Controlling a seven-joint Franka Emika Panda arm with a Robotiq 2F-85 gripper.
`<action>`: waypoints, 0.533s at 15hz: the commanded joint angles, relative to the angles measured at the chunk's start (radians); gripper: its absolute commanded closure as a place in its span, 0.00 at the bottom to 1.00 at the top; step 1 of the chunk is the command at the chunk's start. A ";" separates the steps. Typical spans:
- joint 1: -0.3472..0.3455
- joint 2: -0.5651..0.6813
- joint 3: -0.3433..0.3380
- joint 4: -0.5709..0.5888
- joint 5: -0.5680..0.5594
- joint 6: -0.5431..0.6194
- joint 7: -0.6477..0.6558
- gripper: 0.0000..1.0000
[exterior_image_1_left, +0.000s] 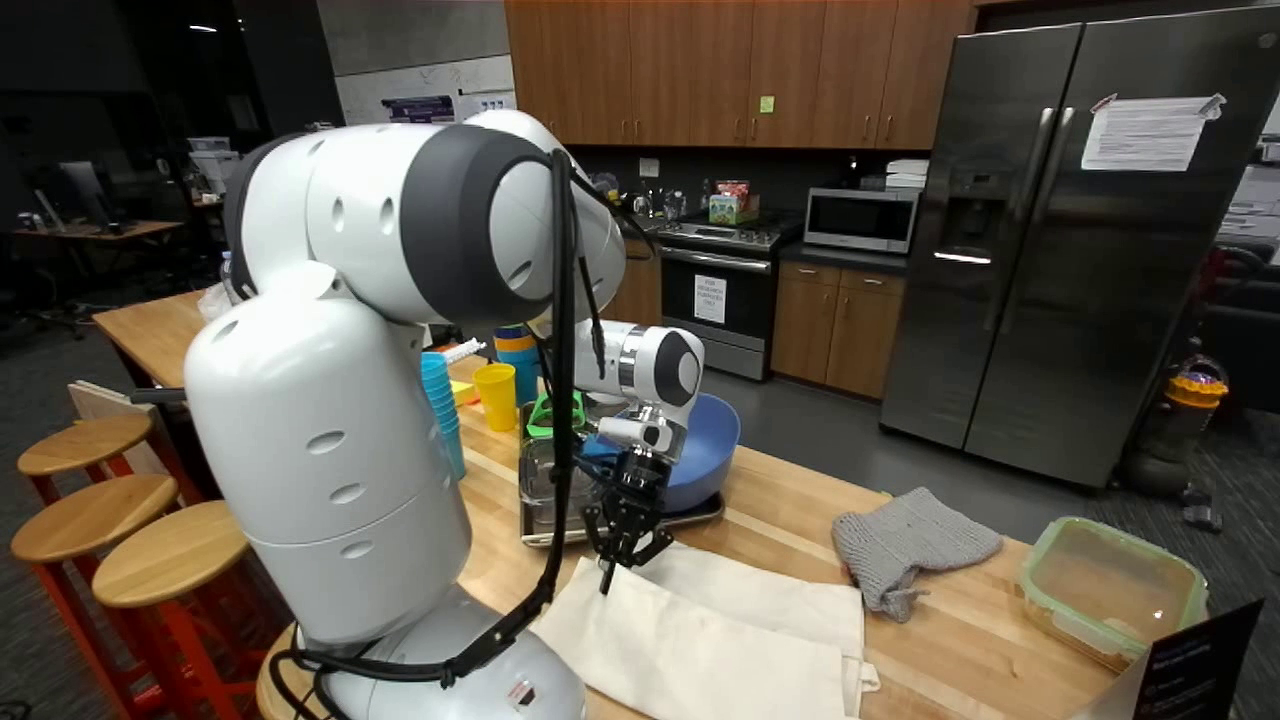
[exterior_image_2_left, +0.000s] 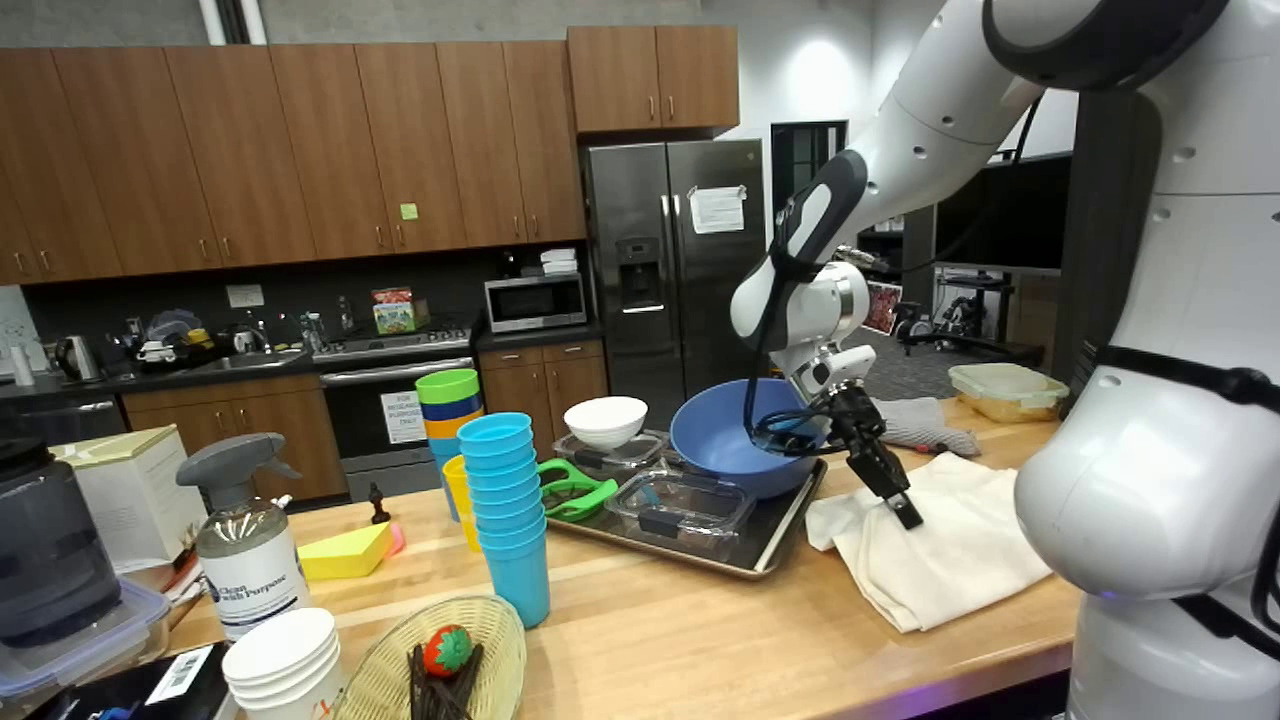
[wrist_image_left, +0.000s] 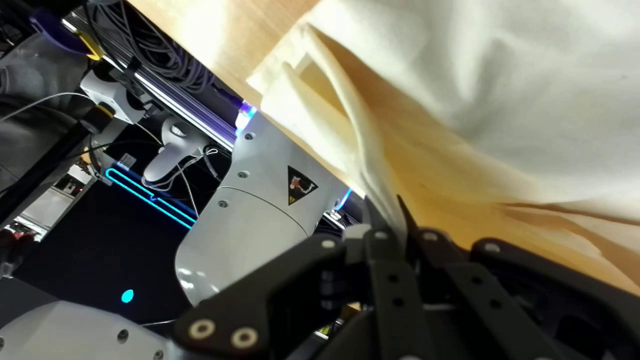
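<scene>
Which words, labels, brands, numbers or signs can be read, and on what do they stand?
"FOR RESEARCH PURPOSES ONLY": paper on the oven door.
"Clean with Purpose": spray bottle.
Triangular warning sign without words: white robot arm.
Too small or blurred: other writing, including the fridge notice, dark card, stove-top box and white label.

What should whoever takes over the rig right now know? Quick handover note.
Gripper: jaws shut on a narrow strip of the cream cloth; edge or fold, can't tell which.
Where: the cream cloth lies in overlapping layers on the wooden table, beside the metal tray; a gray knitted cloth lies apart from it.
Done: grip taken.
Left: probably moving the gripped part; most of the cream cloth lies on the table.
</scene>
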 joint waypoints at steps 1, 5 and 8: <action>0.001 -0.027 -0.007 -0.010 -0.046 0.074 0.104 0.99; -0.168 -0.054 0.055 -0.029 -0.205 0.208 0.091 0.99; -0.244 -0.075 0.103 -0.047 -0.265 0.289 0.145 0.99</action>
